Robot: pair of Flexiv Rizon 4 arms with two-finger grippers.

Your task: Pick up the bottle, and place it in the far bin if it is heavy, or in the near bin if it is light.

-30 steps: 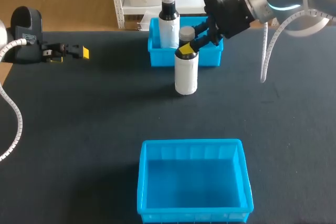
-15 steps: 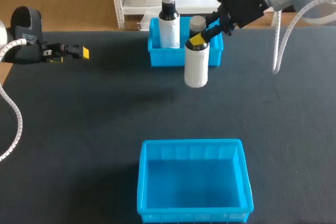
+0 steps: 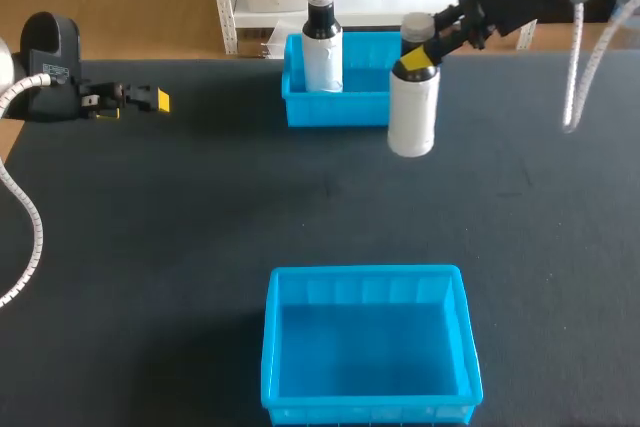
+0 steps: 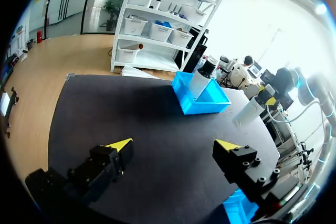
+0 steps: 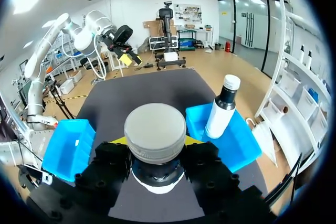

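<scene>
Over the counter (image 3: 200, 207), near the far bin's (image 3: 335, 107) right end, the white bottle (image 3: 412, 112) with dark neck and grey cap hung clenched in the right hand (image 3: 420, 53). A second before, it had been in front of the bin's middle.

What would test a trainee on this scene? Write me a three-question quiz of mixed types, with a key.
1. True or false: the right gripper is shut on the white bottle at its neck.
2. What stands in the far bin? A) a cup B) a dark-necked bottle with a white cap C) two cans
3. Fill in: the left gripper is ____ (open or shut).
Key: 1 true; 2 B; 3 open.
</scene>
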